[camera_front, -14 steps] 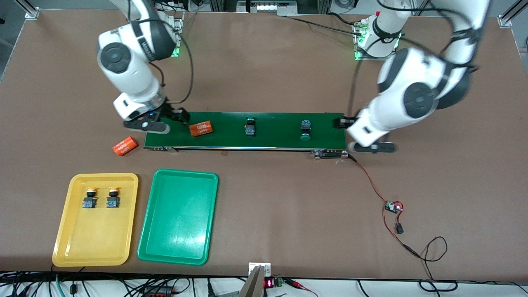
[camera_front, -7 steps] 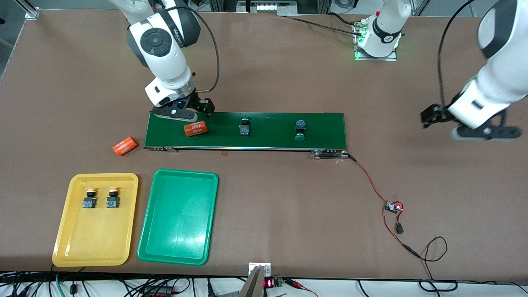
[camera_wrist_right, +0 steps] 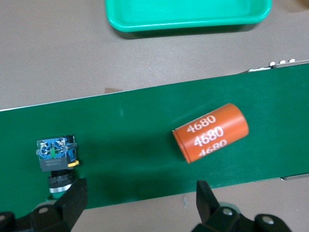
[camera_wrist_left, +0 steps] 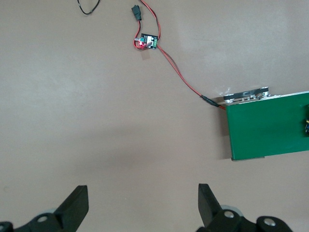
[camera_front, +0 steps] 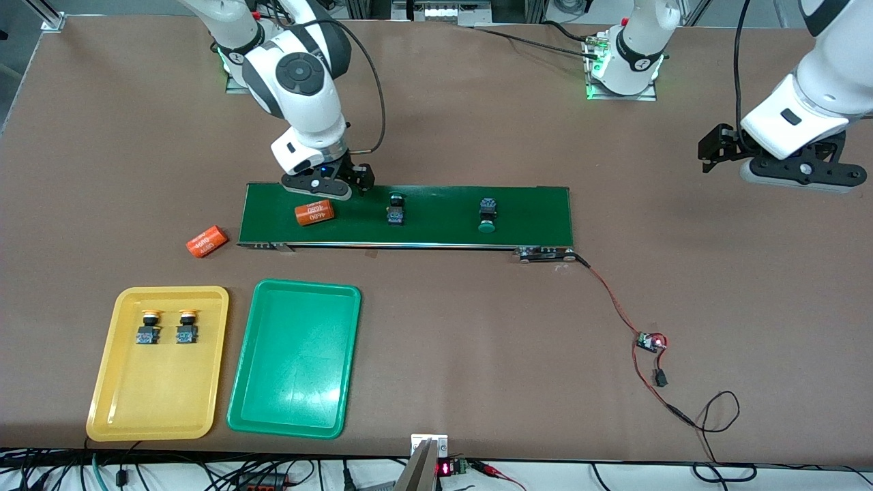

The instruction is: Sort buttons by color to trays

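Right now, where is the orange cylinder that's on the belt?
The cylinder lies on the belt near the right arm's end, under the open right pincer, beside a green button.

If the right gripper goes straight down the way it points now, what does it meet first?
Probably the bare conveyor belt. The open right gripper points between the green-capped button and the orange 4680 cylinder, though depth is unclear.

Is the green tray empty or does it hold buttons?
Empty: the green tray shows only bare floor; both green buttons lie on the belt.
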### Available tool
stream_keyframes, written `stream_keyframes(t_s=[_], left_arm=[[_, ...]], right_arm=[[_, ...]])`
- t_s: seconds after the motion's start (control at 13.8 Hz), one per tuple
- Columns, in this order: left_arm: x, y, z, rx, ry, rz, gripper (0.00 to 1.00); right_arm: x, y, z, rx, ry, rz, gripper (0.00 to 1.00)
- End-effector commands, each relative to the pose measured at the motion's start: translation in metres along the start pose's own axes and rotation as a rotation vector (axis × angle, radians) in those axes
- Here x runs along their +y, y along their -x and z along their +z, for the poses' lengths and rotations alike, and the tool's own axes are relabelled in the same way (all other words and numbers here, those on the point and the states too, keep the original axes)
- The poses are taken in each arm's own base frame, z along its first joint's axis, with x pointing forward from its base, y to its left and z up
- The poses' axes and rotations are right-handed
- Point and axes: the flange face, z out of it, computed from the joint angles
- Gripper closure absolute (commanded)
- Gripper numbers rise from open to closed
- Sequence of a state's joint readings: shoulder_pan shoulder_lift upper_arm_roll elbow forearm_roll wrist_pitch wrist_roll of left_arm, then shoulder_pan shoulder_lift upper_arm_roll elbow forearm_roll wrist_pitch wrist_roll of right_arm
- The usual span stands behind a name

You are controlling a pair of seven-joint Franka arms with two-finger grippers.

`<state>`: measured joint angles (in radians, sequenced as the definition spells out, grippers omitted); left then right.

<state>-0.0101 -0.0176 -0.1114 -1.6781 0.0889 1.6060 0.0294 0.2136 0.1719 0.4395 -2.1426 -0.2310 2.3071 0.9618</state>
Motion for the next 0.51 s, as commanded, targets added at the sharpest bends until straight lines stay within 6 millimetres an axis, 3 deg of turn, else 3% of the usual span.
stream_keyframes(t_s=[0.0, 0.44], left_arm=[[-0.002, -0.008, -0.01, -0.003, 0.027, -0.009, 0.0], [0.004, -0.008, -0.01, -0.002, 0.026, -0.002, 0.0]], right_arm=[[-0.012, -0.008, -0.003, 0.026, -0.009, 0.009, 0.0], [-0.035, -0.021, 0.01, 0.05, -0.071, -0.096, 0.0]])
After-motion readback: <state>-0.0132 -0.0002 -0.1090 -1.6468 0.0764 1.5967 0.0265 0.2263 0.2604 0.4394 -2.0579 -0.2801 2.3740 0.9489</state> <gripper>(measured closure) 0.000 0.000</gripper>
